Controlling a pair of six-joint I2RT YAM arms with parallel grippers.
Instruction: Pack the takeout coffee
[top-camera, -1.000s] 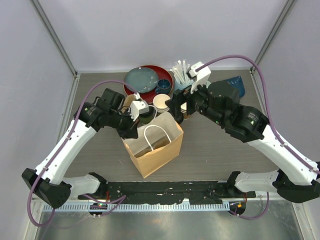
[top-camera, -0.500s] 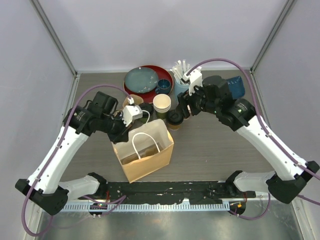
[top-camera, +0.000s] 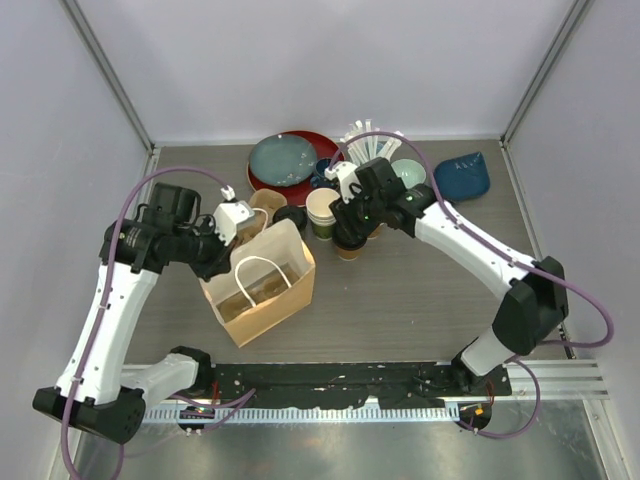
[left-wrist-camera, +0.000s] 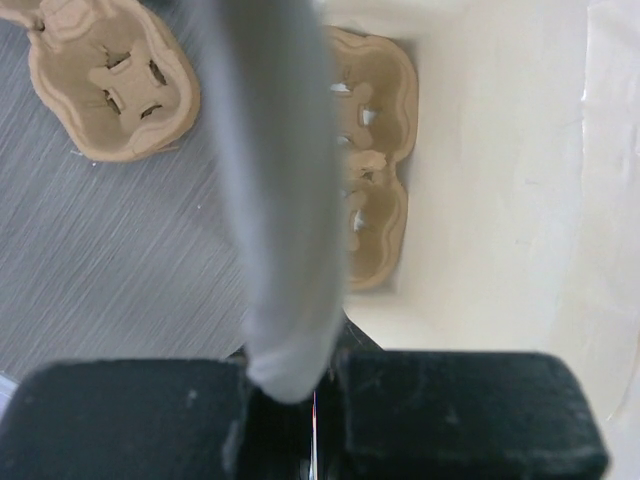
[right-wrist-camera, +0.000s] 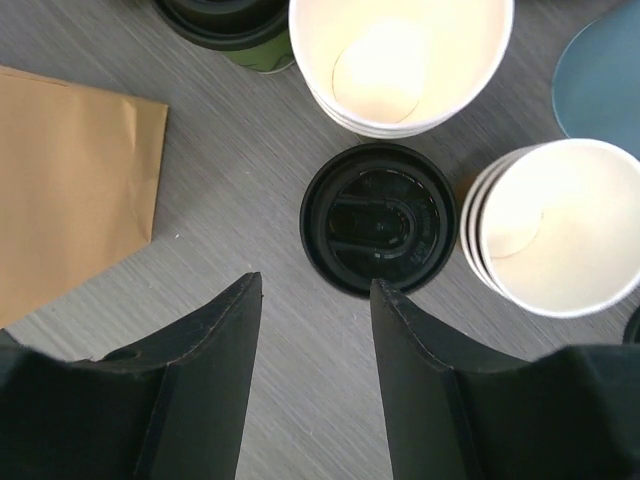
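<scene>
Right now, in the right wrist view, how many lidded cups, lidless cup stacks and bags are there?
Lidded cups: 2
Lidless stacks: 2
Bag: 1
Total: 5

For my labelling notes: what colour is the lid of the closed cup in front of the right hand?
Black; the lid shows best in the right wrist view.

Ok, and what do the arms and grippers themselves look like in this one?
The left arm and right arm are white shells with black joints and bases. A purple cable loops along each. A small white bracket sits at each wrist. The left gripper and right gripper each have two blocky matte-black fingers.
</scene>
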